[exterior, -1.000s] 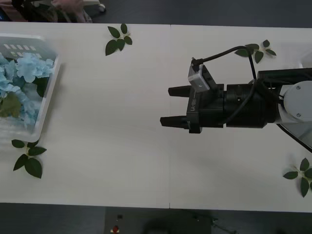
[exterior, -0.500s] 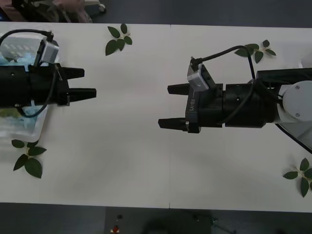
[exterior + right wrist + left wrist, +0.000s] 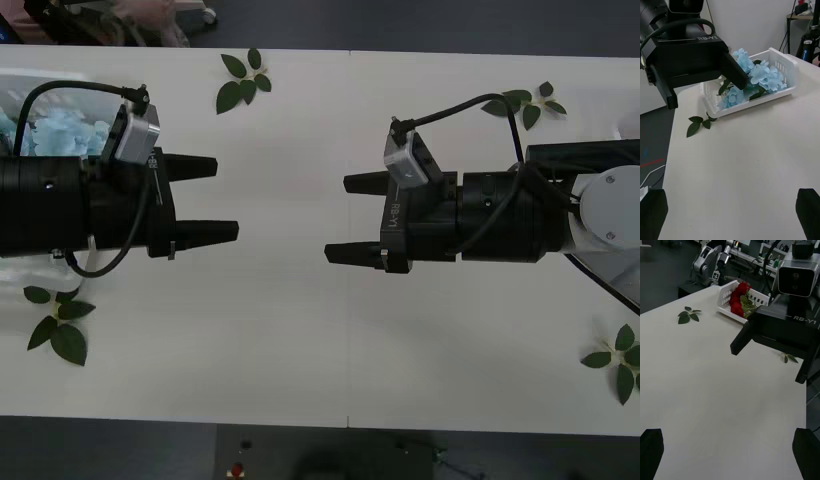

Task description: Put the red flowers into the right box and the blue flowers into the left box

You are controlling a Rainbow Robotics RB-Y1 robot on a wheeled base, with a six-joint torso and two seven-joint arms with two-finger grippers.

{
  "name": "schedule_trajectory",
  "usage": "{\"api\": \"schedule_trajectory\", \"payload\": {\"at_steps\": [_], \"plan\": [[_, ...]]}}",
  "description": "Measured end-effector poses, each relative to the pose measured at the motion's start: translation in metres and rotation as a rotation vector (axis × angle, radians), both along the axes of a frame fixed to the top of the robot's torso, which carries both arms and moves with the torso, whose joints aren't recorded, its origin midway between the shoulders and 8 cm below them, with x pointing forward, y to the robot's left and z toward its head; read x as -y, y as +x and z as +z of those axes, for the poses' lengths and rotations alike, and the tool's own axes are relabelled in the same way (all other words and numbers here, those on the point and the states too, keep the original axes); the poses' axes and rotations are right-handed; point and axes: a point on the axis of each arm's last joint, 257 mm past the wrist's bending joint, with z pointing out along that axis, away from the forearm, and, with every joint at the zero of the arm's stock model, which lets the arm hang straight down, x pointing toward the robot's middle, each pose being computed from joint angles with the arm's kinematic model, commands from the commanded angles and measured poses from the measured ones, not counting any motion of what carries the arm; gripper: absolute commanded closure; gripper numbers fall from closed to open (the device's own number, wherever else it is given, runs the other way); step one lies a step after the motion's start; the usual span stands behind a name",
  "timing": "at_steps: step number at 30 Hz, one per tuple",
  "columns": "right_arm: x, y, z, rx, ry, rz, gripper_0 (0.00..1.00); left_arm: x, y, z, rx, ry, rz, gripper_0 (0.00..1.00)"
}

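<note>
1. The left gripper (image 3: 205, 198) hovers over the table (image 3: 300, 340) with its jaws apart, holding nothing.
2. The right gripper (image 3: 350, 218) faces it from the right, also spread and empty.
3. The blue flowers (image 3: 752, 80) lie in the left box (image 3: 784, 62).
4. The red flowers (image 3: 738, 303) lie in the right box (image 3: 725, 296).
5. Loose leaf sprigs (image 3: 242, 80) dot the table's edges.

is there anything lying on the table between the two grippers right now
No. The left gripper and right gripper face each other, both open, over bare table. The blue flowers already lie in the left box, the red flowers in the right box. Leaf sprigs lie off to the sides.
</note>
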Motion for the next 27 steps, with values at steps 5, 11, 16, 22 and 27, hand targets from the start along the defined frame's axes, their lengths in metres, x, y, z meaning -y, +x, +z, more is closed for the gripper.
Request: {"api": "schedule_trajectory", "payload": {"at_steps": [5, 11, 16, 22, 27], "plan": [[0.0, 0.0, 0.0, 0.0, 0.0, 0.0, 0.14, -0.0037, -0.0077, -0.0012, -0.003, 0.026, -0.01, 0.0], [0.0, 0.0, 0.0, 0.0, 0.0, 0.0, 0.27, -0.0027, -0.009, -0.0004, -0.003, 0.024, -0.013, 0.0], [0.0, 0.0, 0.0, 0.0, 0.0, 0.0, 0.15, -0.0027, -0.009, -0.0004, -0.003, 0.024, -0.013, 0.0], [0.0, 0.0, 0.0, 0.0, 0.0, 0.0, 0.11, -0.0027, -0.009, -0.0004, -0.003, 0.024, -0.013, 0.0], [0.0, 0.0, 0.0, 0.0, 0.0, 0.0, 0.11, -0.0027, -0.009, -0.0004, -0.003, 0.024, -0.013, 0.0]]}}
